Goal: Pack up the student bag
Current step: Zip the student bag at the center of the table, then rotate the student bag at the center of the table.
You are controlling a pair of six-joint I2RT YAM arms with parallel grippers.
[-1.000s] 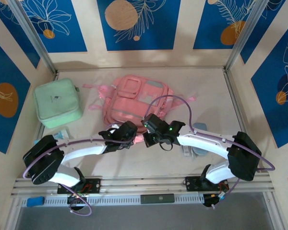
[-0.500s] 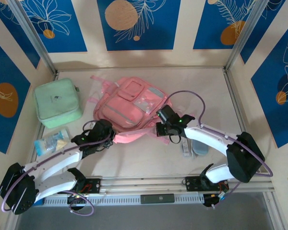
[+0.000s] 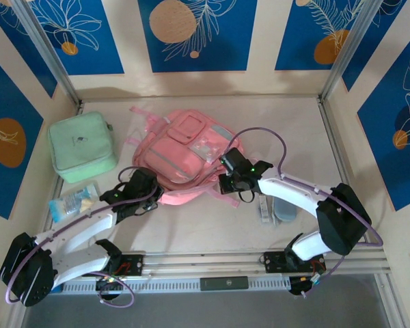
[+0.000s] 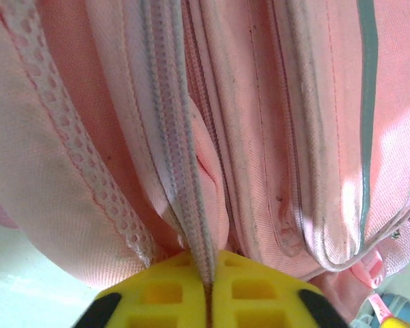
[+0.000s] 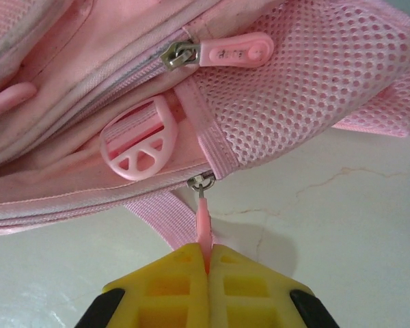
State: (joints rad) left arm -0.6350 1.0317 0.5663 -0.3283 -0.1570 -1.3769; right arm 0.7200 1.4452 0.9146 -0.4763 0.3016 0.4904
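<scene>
Grips a slim pink zip pull [image 5: 203, 219] in the right gripper [image 5: 206, 256], yellow fingers [image 5: 181, 273] clenched tight on its tab. Hangs from a metal slider at a lower seam of the student bag [image 5: 89, 89], just beside a mesh side pocket [image 5: 307, 75] and a round pink plastic buckle [image 5: 138, 142]. Above the mesh, a second, broader zip tab [image 5: 234, 51], lying flat and untouched.

Pinches a zip-edged fold of the same bag in the left gripper [image 4: 208, 263], fingers all but closed on it, pale zip tape [image 4: 181, 171] running straight up from between them.

Seen from above: both grippers at the bag's near edge, left at its left corner, right at its right. Lies on the table [image 3: 212, 232] toward the back, skewed, front pockets facing up.

Further out: a mint green case [image 3: 80, 145] to the left, apart from the bag; a small clear packet [image 3: 74, 200] beside the left arm; a blue-grey oblong pouch [image 3: 285, 210] by the right arm.
</scene>
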